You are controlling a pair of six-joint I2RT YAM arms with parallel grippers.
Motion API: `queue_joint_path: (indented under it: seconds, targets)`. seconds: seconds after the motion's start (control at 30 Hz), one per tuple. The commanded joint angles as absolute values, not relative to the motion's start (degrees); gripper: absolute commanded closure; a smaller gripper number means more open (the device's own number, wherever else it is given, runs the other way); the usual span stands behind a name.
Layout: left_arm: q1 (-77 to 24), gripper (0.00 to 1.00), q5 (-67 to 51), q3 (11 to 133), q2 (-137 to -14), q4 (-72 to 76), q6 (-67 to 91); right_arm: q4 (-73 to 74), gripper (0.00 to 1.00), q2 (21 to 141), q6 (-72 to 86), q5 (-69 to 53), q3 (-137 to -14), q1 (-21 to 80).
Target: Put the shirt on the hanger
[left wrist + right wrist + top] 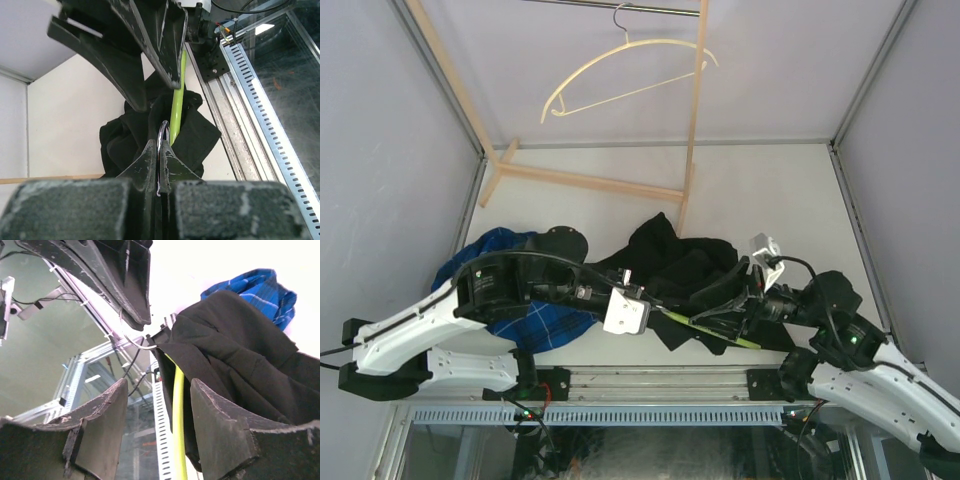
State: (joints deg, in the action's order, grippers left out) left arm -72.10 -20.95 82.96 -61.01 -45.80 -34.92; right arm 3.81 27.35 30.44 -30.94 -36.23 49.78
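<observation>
**Hanger in the cloth, shirt not yet hung**

The job looks about halfway through. The black shirt (235, 350) lies bunched in a heap near the middle of the table's (770, 200) near edge. The green hanger (178, 405) runs in under its near side, so only a stretch of the bar shows below the cloth. At least part of the shirt is draped over that bar. No collar or shoulder can be seen sitting squarely on the hanger, and I cannot tell whether either end has gone into a sleeve opening. What seems left is to seat both shoulders, pull the cloth straight and lift the whole thing clear.

A blue plaid shirt (520, 300) lies toward the near left corner, touching the black one. A pale hanger (620, 60) hangs from the rail above the far edge and plays no part.

The left arm reaches in high from the near left corner across the plaid shirt, with its wrist pointing right. The left gripper (160, 150) is pinched tight on the hanger's metal hook (136, 344).

The right arm is folded at the near right corner with its wrist pointing left, so the two grippers face each other closely. The right gripper (159, 387) has its fingers (215, 410) well apart. The green bar passes between them without either pad touching it, and the shirt's edge lies just beside the outer finger.
</observation>
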Motion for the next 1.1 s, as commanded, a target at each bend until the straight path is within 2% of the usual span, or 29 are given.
queue_joint_path:
  seconds: [0.0, 0.07, 0.13, 0.33, 0.6, 0.8, 1.07]
  targets:
    - [-72.16, 1.0, -20.03, 83.81, -59.93, -43.62, -34.11, 11.83, 0.51, 26.33, 19.79, -31.14, -40.47, 48.81]
    - [-72.16, 1.0, -19.36, 83.48, -59.63, -43.36, -34.02, 15.16, 0.6, 26.6, 15.19, -31.52, -41.29, 48.78]
    - [-72.16, 1.0, -18.72, 83.16, -59.34, -43.1, -33.93, 17.33, 0.63, 26.61, 11.03, -33.01, -41.4, 48.78]
    - [-72.16, 1.0, -15.96, 83.15, -59.83, -43.1, -33.28, 20.03, 0.61, 25.42, -3.48, -35.59, -41.38, 51.25]
    - [-72.16, 1.0, -15.76, 82.89, -60.26, -42.45, -32.76, 18.34, 0.64, 27.28, -12.35, -26.17, -40.88, 58.9]
    - [-72.16, 1.0, -16.06, 83.41, -60.32, -42.84, -32.78, 18.24, 0.67, 29.48, -13.57, -19.06, -40.92, 60.62]
    - [-72.16, 1.0, -16.55, 83.33, -60.21, -43.07, -32.83, 16.99, 0.67, 30.05, -13.37, -17.38, -40.6, 60.64]
